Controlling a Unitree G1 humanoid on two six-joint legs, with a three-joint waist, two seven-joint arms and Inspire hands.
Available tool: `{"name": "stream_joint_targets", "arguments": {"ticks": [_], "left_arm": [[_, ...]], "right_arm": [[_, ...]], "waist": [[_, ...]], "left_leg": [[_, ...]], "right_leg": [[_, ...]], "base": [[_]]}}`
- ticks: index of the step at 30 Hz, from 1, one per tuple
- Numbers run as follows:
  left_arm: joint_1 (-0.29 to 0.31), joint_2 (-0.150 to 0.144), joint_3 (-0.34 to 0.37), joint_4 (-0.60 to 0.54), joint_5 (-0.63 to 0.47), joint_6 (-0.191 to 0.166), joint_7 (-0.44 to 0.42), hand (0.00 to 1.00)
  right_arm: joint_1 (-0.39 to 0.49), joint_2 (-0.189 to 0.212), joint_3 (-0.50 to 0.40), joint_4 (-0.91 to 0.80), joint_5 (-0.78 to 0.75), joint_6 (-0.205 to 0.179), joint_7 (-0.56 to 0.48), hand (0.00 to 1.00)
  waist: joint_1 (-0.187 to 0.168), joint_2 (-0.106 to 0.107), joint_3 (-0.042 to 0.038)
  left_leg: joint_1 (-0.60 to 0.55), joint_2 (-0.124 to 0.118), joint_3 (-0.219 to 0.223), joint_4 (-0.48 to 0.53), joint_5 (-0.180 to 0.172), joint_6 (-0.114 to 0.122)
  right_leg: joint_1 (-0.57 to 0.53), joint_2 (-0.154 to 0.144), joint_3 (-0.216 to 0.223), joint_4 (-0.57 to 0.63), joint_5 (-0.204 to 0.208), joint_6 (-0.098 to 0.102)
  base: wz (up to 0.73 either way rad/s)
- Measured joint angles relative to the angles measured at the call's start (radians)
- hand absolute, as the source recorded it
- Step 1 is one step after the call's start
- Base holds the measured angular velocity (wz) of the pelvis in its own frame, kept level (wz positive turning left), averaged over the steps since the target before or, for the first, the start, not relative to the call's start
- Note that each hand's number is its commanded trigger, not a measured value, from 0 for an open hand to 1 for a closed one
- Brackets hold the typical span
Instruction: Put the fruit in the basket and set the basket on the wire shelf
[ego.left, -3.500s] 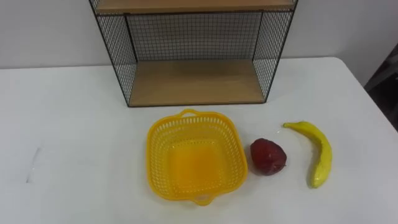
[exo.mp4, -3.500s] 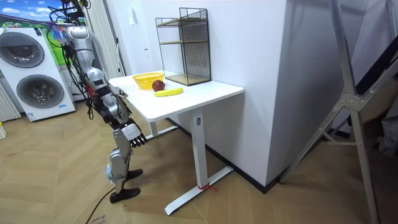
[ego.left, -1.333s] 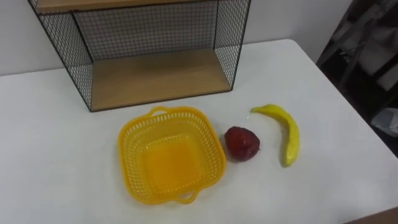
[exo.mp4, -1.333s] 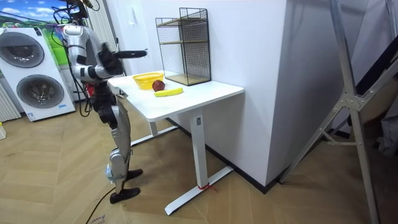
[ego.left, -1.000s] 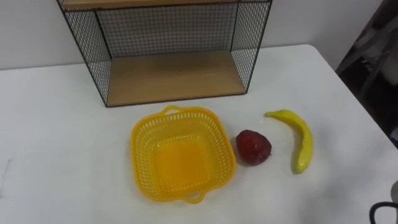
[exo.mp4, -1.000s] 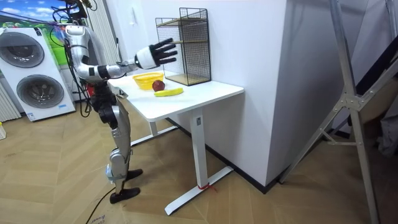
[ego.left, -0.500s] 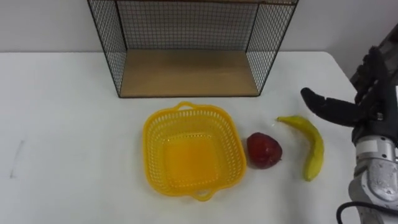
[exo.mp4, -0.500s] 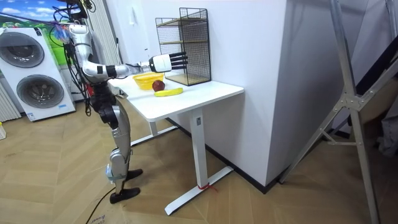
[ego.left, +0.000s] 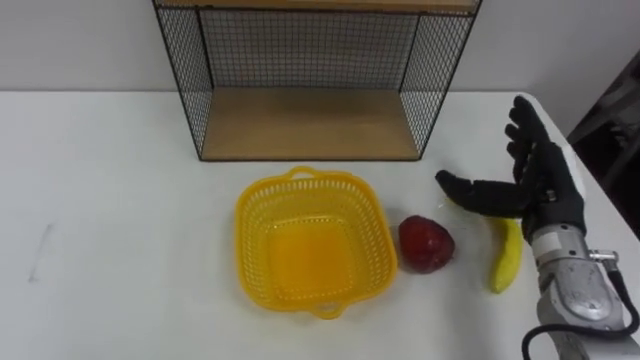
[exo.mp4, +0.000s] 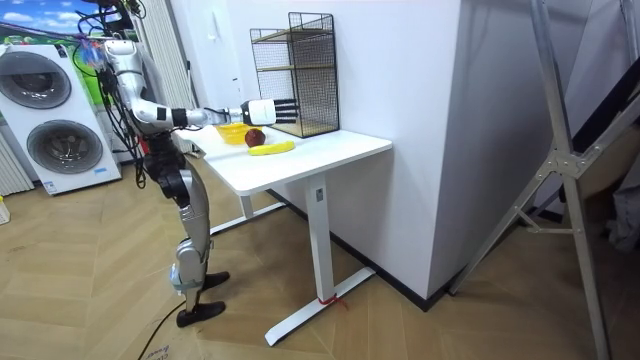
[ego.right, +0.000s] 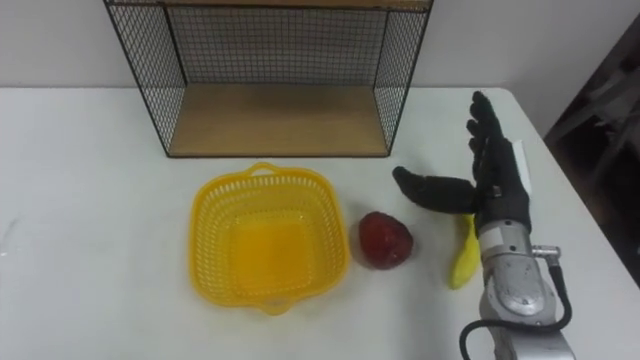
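nothing done yet. basket empty on the surface, red fruit just beside it, banana further right. right hand above banana, fingers spread wide, empty. wire shelf empty.

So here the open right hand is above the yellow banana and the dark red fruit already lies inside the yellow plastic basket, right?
Not quite. The left eye view shows the dark red fruit on the white table, just right of the yellow plastic basket, not inside it. The open right hand is indeed above the yellow banana.
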Motion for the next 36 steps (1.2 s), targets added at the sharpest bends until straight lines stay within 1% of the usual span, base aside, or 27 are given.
{"name": "stream_joint_targets", "arguments": {"ticks": [2, 4, 9, 11, 13, 17, 21, 23, 36], "left_arm": [[-0.009, 0.002, 0.0, 0.0, 0.0, 0.001, -0.012, 0.0], [-0.009, 0.006, 0.0, 0.0, 0.0, 0.002, -0.014, 0.0], [-0.012, 0.008, 0.0, 0.0, 0.0, 0.002, -0.02, 0.0], [-0.012, 0.01, 0.0, 0.0, 0.0, 0.002, -0.02, 0.0], [-0.009, 0.01, 0.0, 0.001, 0.0, 0.004, -0.02, 0.0], [-0.008, 0.011, 0.001, 0.001, 0.0, 0.004, -0.019, 0.0], [-0.008, 0.011, 0.001, 0.001, 0.0, 0.004, -0.022, 0.0], [-0.007, 0.011, 0.001, 0.002, 0.0, 0.005, -0.032, 0.0], [-0.009, 0.011, 0.001, 0.001, 0.0, 0.005, -0.032, 0.0]], "right_arm": [[0.0, 0.0, 0.0, 0.0, -0.001, 0.0, 0.019, 0.0], [0.0, 0.0, 0.001, 0.0, -0.001, 0.0, 0.036, 0.0], [0.0, 0.0, 0.003, 0.0, 0.003, 0.0, 0.06, 0.0], [0.001, 0.0, 0.016, 0.0, 0.005, 0.0, 0.067, 0.0], [0.002, 0.0, 0.029, 0.0, 0.005, 0.0, 0.075, 0.0], [0.005, 0.0, 0.036, 0.0, -0.001, 0.0, 0.107, 0.0], [0.005, 0.0, 0.036, -0.001, -0.015, 0.0, 0.112, 0.0], [0.006, 0.0, 0.036, -0.004, -0.045, 0.0, 0.113, 0.0], [0.021, 0.003, 0.036, -0.003, -0.086, 0.0, 0.122, 0.0]], "waist": [[0.0, 0.008, -0.0003], [0.001, 0.008, -0.0011], [0.005, 0.001, -0.0058], [0.005, -0.003, -0.0089], [0.006, -0.005, -0.0102], [0.008, -0.002, -0.0114], [0.008, 0.002, -0.0123], [0.008, 0.003, -0.0127], [0.013, 0.004, -0.0112]], "left_leg": [[-0.008, 0.0, 0.0, 0.005, 0.0, 0.0], [-0.007, 0.001, 0.0, 0.005, 0.001, 0.0], [-0.008, 0.001, 0.0, 0.005, 0.002, 0.0], [-0.008, 0.001, 0.0, 0.005, 0.002, 0.0], [-0.008, 0.001, 0.0, 0.004, 0.002, 0.0], [-0.008, 0.001, 0.0, 0.005, 0.002, 0.0], [-0.007, 0.001, 0.0, 0.005, 0.002, 0.001], [-0.007, 0.001, 0.0, 0.005, 0.002, 0.001], [-0.01, 0.001, 0.001, 0.007, 0.003, 0.001]], "right_leg": [[-0.006, 0.0, 0.0, 0.0, 0.001, -0.002], [-0.005, 0.0, 0.0, 0.001, 0.001, -0.002], [-0.006, 0.001, -0.002, 0.001, 0.002, -0.003], [-0.005, 0.0, -0.004, 0.001, 0.002, -0.002], [-0.005, 0.0, -0.004, 0.001, 0.002, -0.002], [-0.005, 0.0, -0.003, 0.0, 0.004, -0.001], [-0.004, 0.001, -0.003, 0.0, 0.004, -0.002], [-0.002, 0.001, -0.003, 0.001, 0.004, -0.002], [0.003, 0.001, -0.002, 0.001, 0.005, -0.001]], "base": [[0.0], [0.0], [0.0], [0.0], [0.0], [0.0], [0.0], [0.0], [0.0]]}}
